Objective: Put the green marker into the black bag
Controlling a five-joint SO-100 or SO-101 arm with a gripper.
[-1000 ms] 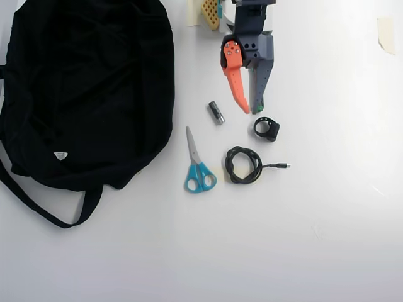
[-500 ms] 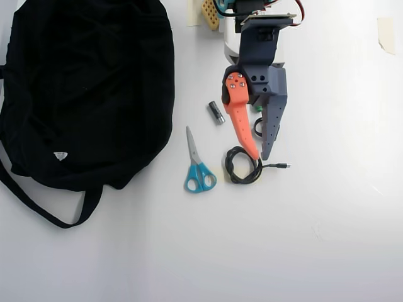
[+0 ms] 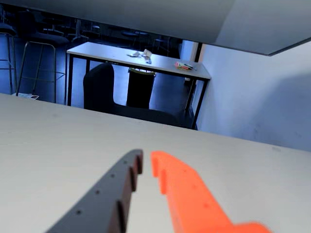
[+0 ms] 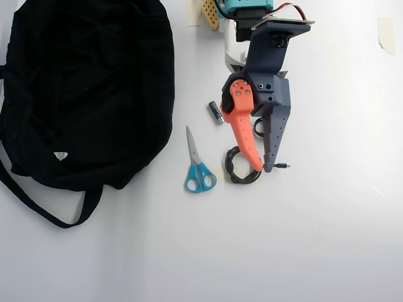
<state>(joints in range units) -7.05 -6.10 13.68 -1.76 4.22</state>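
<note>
My pincer (image 4: 263, 168) is pretty much closed up, just a thin slit between the orange finger and the grey one. In the wrist view the two tips (image 3: 146, 158) sit nearly together with nothing between them, so I'm not holding anything. Taking the blue-handled scissors (image 4: 200, 170) as the reference in the overhead view, my pincer is just to their right, pointing toward the bottom of the picture. Its tips are over the right-hand side of the coiled black cable (image 4: 238, 168), whose plug end pokes out further right of the scissors. A small black ring-shaped thing (image 4: 257, 128) peeks out from under my fingers, up and to the right of the scissors, mostly covered. The short grey-black cylinder (image 4: 216, 112) lies just above the scissor blades, close to my orange finger. The black bag (image 4: 88, 94) is the big lump left of the scissors, near but not touching, with a strap trailing down below it. The green marker I honestly can't make out in either view. The white surface (image 4: 189, 251) below the scissors is bare.
</note>
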